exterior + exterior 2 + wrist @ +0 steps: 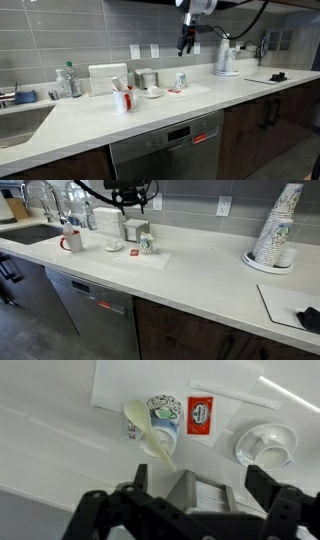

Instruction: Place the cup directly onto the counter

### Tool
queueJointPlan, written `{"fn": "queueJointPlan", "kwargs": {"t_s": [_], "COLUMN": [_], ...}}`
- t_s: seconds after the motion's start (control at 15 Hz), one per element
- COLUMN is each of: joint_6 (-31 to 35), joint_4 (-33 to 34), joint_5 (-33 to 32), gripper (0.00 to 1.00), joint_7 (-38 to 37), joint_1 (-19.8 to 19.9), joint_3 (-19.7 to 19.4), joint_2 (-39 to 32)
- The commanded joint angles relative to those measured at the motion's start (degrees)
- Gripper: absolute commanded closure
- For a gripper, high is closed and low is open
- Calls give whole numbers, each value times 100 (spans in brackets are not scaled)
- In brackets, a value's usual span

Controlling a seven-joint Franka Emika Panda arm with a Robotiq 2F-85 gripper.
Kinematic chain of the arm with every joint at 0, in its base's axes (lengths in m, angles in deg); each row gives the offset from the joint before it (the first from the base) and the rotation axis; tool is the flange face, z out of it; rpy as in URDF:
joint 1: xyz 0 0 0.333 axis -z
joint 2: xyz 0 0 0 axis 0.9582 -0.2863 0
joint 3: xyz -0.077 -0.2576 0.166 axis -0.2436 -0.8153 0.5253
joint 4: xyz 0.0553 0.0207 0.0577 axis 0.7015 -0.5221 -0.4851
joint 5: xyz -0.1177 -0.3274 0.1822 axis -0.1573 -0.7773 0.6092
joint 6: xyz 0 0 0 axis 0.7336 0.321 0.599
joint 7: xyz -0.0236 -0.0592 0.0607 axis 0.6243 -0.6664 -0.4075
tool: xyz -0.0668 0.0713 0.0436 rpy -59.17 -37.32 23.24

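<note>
Wrist view shows the gripper [190, 510] spread wide and holding nothing above the counter [40, 450], where the cup [165, 415] stands upright just left of a red packet [201, 413], with a white saucered cup [265, 444] farther right.

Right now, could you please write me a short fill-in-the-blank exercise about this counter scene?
1. The gripper hovers higher than the cup, with its jaws ____.
2. In the wrist view, the flat packet beside the cup is ____ in colour.
3. The plain white cup stands on a ____.
4. The steel appliance under the counter is a ____.
Missing words: open; red; saucer; dishwasher.
</note>
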Motion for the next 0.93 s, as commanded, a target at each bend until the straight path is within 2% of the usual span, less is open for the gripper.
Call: {"fn": "queueJointPlan", "kwargs": {"t_s": [0.0,0.4,0.87], "joint_6": [-424,-787,-1250], "joint_4": [812,1758,2695], "joint_5": [214,392,314], "gripper": [0,0,0], "joint_7": [354,993,1253], "joint_1": [246,502,556], "joint_3": [120,352,452], "joint_2": [-668,-1521,-2332]}}
